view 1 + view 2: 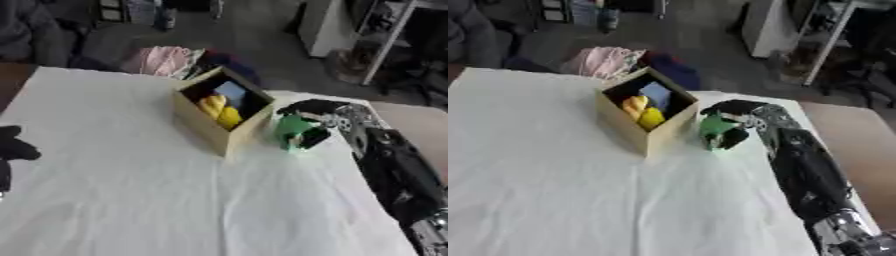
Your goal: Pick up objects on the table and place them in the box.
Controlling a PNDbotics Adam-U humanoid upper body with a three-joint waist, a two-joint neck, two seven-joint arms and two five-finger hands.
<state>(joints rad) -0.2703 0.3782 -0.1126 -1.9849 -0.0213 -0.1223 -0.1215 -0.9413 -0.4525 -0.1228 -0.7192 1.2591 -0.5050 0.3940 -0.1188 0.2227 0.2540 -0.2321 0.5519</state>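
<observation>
An open tan cardboard box (206,125) stands on the white-covered table (131,190), with yellow things (219,109) and a blue thing (232,91) inside. Just right of the box, my right hand (313,111) is curled round a green object (293,130), held close to the box's right wall and near the table. My right arm (802,170) comes in from the lower right. My left hand (12,148) shows dark at the left edge of the left eye view, away from the box.
Beyond the table's far edge lie a pink cloth (157,60) and dark clothes on the floor. A white cabinet (322,22) and a metal rack (385,40) stand at the back right.
</observation>
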